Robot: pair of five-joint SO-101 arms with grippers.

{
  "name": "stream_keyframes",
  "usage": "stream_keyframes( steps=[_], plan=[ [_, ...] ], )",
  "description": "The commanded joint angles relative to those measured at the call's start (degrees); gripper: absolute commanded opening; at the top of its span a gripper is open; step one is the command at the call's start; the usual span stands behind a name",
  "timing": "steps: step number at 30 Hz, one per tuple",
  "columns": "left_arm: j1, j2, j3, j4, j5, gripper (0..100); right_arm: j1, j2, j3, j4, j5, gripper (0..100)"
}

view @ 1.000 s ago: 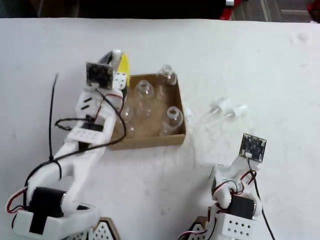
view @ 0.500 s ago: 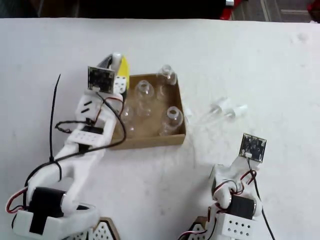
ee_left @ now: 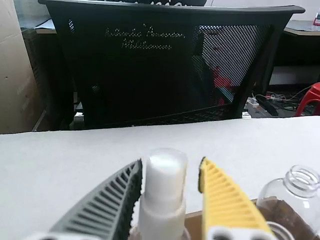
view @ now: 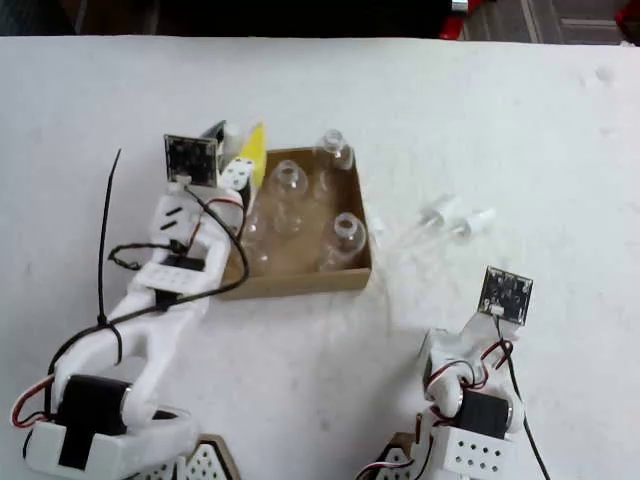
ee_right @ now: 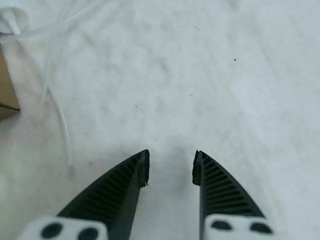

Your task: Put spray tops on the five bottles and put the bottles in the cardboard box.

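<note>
My left gripper (ee_left: 170,167) stands open at the far left corner of the cardboard box (view: 300,272). A white spray top (ee_left: 163,185) stands upright between its grey and yellow fingers, with a gap on the yellow side. In the high view the same gripper (view: 238,138) sits at that corner, its yellow finger (view: 252,150) angled outward. Four clear bottles without tops (view: 333,150) (view: 289,182) (view: 347,232) stand in the box. Two loose spray tops (view: 440,214) (view: 476,220) with thin tubes lie on the table right of the box. My right gripper (ee_right: 170,167) is open over bare table.
A clear bottle neck (ee_left: 296,186) rises beside the yellow finger. A black mesh chair (ee_left: 170,65) stands beyond the table's far edge. One spray top (ee_right: 10,20), its tube (ee_right: 57,115) and a box corner (ee_right: 6,85) lie ahead of my right gripper.
The left gripper has opened, its yellow finger swinging out from the spray top, and its wrist has shifted slightly left. The right arm has not moved.
</note>
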Motion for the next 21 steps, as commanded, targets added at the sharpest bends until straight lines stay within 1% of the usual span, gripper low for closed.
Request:
stream_keyframes(
  steps=[1, 6, 10, 14, 17, 19, 21],
  plan=[
    [-1.9, -0.7, -0.7, -0.2, 0.8, 13, 0.7, -0.2, 0.5, 0.5, -0.4, 12.8],
    [-2.4, -1.1, -0.6, -0.2, 0.7, 14, 0.7, -0.2, 0.5, 0.5, -0.4, 12.8],
    [-2.4, -5.9, -0.2, 1.1, 1.1, 14, 0.7, -0.2, 0.5, 0.5, -0.4, 12.8],
    [-1.6, -12.1, -0.7, 9.7, 1.1, 15, 0.7, -0.2, 0.5, 0.5, -0.4, 12.8],
    [-0.3, -15.3, -0.7, 15.2, 1.1, 18, 0.7, -0.2, 0.5, 0.5, -0.4, 12.8],
    [0.0, -16.0, -0.7, 17.1, 1.1, 19, 0.7, -0.2, 0.5, 0.5, -0.4, 12.8],
    [0.0, -16.0, -0.8, 17.2, 1.1, 20, 0.7, -0.2, 0.5, 0.5, -0.4, 12.8]
  ],
)
